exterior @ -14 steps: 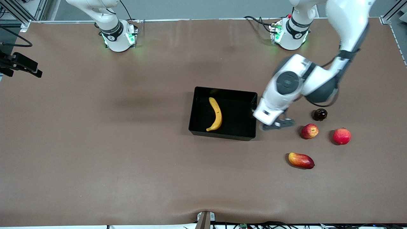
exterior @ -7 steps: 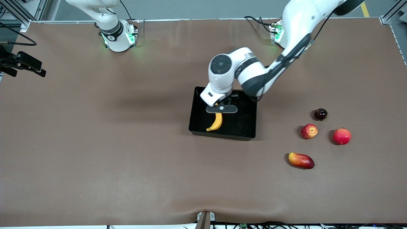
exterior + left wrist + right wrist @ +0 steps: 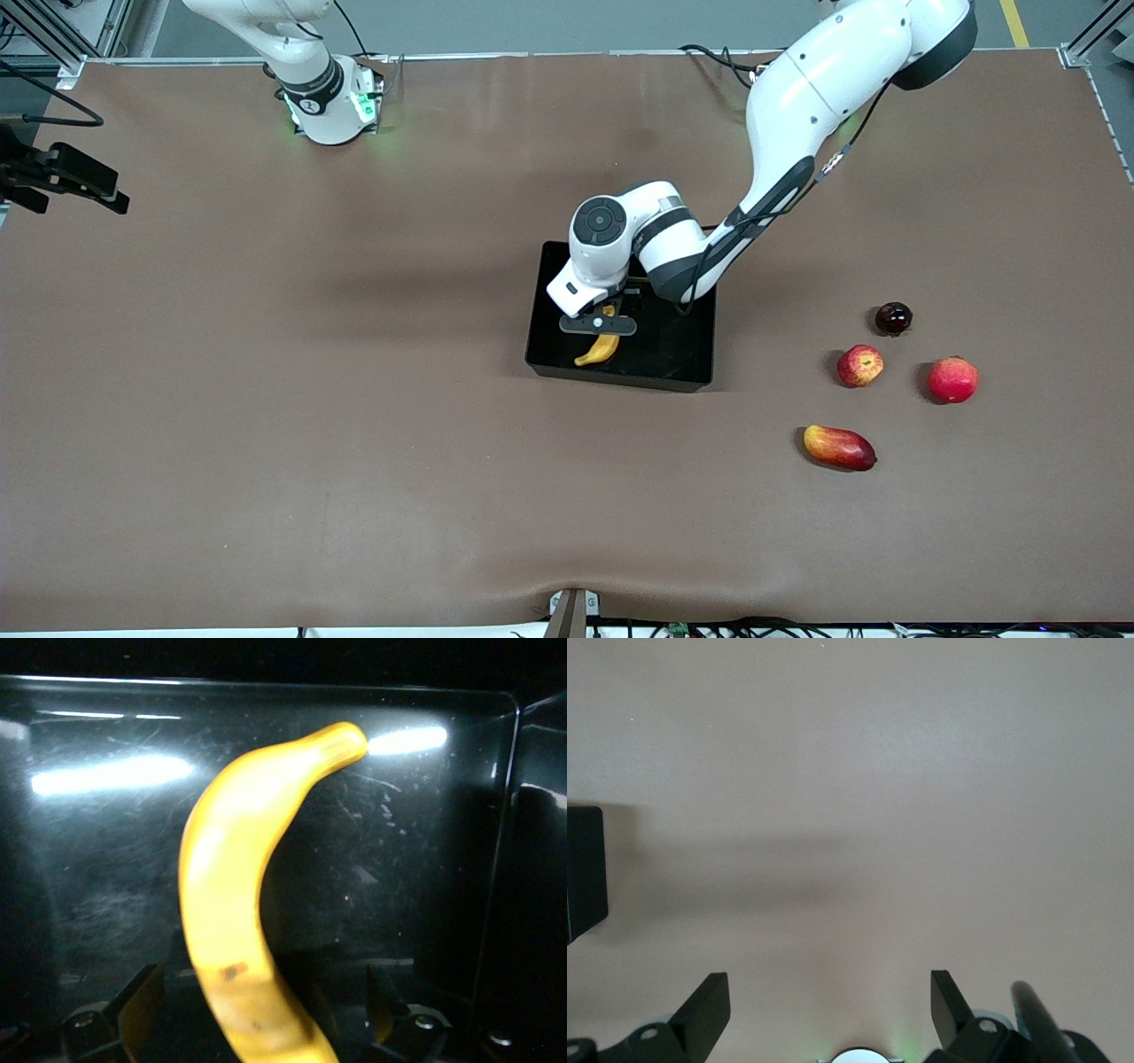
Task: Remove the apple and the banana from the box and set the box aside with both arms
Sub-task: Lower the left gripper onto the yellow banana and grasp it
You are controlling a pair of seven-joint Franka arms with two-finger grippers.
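Banana (image 3: pixel 244 930) lies flat in the box (image 3: pixel 682 354) directly under your left pincer (image 3: pixel 598 324), its long axis running between the wide-open, empty jaws, while your right pincer (image 3: pixel 831 1005), also open and empty, waits over bare tabletop (image 3: pixel 850 771).

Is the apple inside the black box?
No, the apple sits on the table beside other fruit, outside the box, which holds only the banana.

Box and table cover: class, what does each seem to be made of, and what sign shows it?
Box: probably hard plastic, glossy black; the left wrist view shows light streaks and fine scratches on it.
Table cover: looks like a matte brown mat, perhaps rubber or vinyl; a soft ripple shows at its near edge.
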